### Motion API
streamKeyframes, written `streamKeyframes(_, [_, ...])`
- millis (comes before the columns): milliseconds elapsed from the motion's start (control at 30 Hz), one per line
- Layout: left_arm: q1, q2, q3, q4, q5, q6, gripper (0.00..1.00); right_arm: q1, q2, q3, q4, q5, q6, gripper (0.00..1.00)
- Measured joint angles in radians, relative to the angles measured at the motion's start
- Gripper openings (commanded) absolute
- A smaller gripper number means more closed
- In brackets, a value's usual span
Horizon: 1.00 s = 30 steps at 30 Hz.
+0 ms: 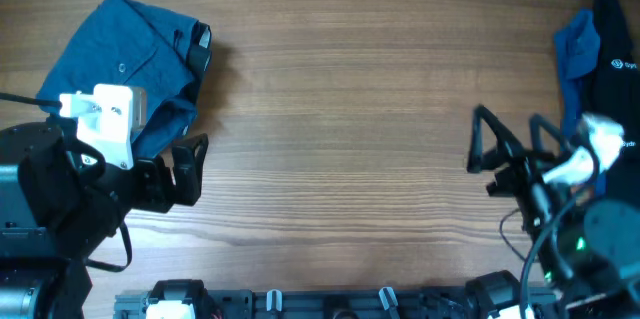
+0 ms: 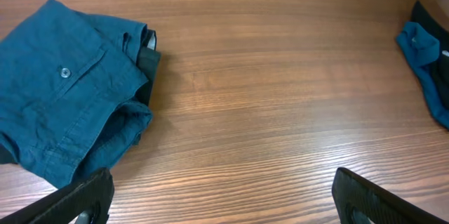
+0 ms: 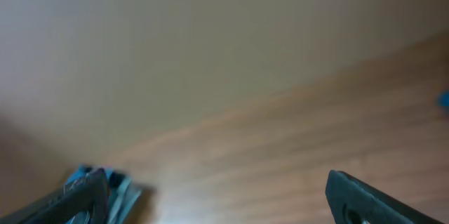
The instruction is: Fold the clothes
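Note:
The dark blue denim shorts (image 1: 130,54) lie folded at the table's far left, button pocket up; they also show in the left wrist view (image 2: 66,90) and, blurred, in the right wrist view (image 3: 105,182). My left gripper (image 1: 185,171) is open and empty, just right of and nearer than the shorts, not touching them; it also shows in the left wrist view (image 2: 224,199). My right gripper (image 1: 485,154) is open and empty at the right side; it also shows in the right wrist view (image 3: 217,199). A bright blue garment (image 1: 575,54) and a black garment (image 1: 615,49) lie at the far right edge.
Bare wooden table (image 1: 340,99) spans between the shorts and the right-hand pile. The blue and black garments also show in the left wrist view (image 2: 428,59). Arm bases and a rail sit along the front edge (image 1: 330,304).

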Motion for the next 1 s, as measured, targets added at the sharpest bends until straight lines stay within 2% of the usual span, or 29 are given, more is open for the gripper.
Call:
streamKeyframes(167, [0.000, 0.000, 0.000, -0.001, 0.000, 0.000, 1.00, 0.000, -0.219, -0.257, 0.054, 0.084, -0.005, 1.00])
streamKeyframes(400, [0.000, 0.000, 0.000, -0.002, 0.000, 0.000, 1.00, 0.000, -0.424, -0.519, 0.111, 0.113, 0.004, 1.00])
streamKeyframes(667, [0.000, 0.000, 0.000, -0.002, 0.000, 0.000, 1.00, 0.000, -0.447, -0.735, 0.269, 0.116, 0.119, 1.00])
streamKeyframes(833, [0.000, 0.000, 0.000, -0.002, 0.000, 0.000, 1.00, 0.000, -0.447, -0.771, 0.303, 0.116, 0.186, 1.00])
streamKeyframes(900, [0.000, 0.000, 0.000, -0.002, 0.000, 0.000, 1.00, 0.000, -0.447, -0.772, 0.311, 0.116, 0.251, 1.00])
streamKeyframes(1000, [0.000, 0.000, 0.000, -0.002, 0.000, 0.000, 1.00, 0.000, -0.448, -0.781, 0.423, 0.130, 0.372, 1.00])
